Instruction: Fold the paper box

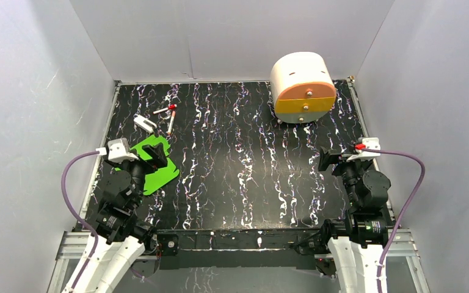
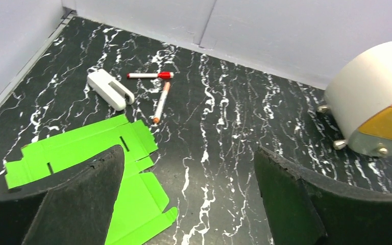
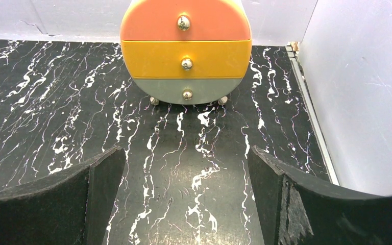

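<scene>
The paper box [image 2: 76, 148] lies as a flat green sheet on the table, under and just left of the left gripper [image 2: 189, 150], whose jaws stand spread wide with nothing between them. The right gripper [image 3: 184, 153] is just as wide and empty, well apart from the sheet. I'd worry that the thin card skates along instead of lifting when a finger pushes its edge, or creases off its fold lines. A shove forward could drive it into the white gadget [image 2: 109, 89] and the two pens [image 2: 162, 101] just ahead of that hand. The table [image 1: 238, 165] is black with white marble veins and looks smooth. Plain grey walls [image 1: 30, 91] box it in, and a rounded drawer unit [image 3: 186, 51] sits straight ahead of the right gripper.
</scene>
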You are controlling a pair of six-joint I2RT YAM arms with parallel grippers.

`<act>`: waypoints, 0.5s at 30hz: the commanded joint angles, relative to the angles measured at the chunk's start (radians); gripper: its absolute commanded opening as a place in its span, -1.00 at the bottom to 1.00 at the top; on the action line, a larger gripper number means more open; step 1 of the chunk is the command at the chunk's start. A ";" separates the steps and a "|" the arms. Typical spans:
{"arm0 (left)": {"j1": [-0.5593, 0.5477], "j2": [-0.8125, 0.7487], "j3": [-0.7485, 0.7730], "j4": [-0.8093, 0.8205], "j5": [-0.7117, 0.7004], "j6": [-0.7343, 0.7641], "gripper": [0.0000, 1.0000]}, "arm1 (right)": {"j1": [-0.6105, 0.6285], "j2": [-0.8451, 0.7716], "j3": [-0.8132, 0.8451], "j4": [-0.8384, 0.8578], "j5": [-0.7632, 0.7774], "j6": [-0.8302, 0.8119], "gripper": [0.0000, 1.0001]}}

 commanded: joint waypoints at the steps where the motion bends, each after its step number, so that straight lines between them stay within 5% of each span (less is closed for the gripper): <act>1: 0.012 0.062 0.005 -0.002 -0.088 0.010 0.90 | -0.005 -0.011 0.007 0.053 0.000 -0.001 0.97; 15: 0.021 0.342 0.101 -0.069 -0.002 0.013 0.91 | 0.057 -0.055 0.011 0.040 0.009 0.002 0.97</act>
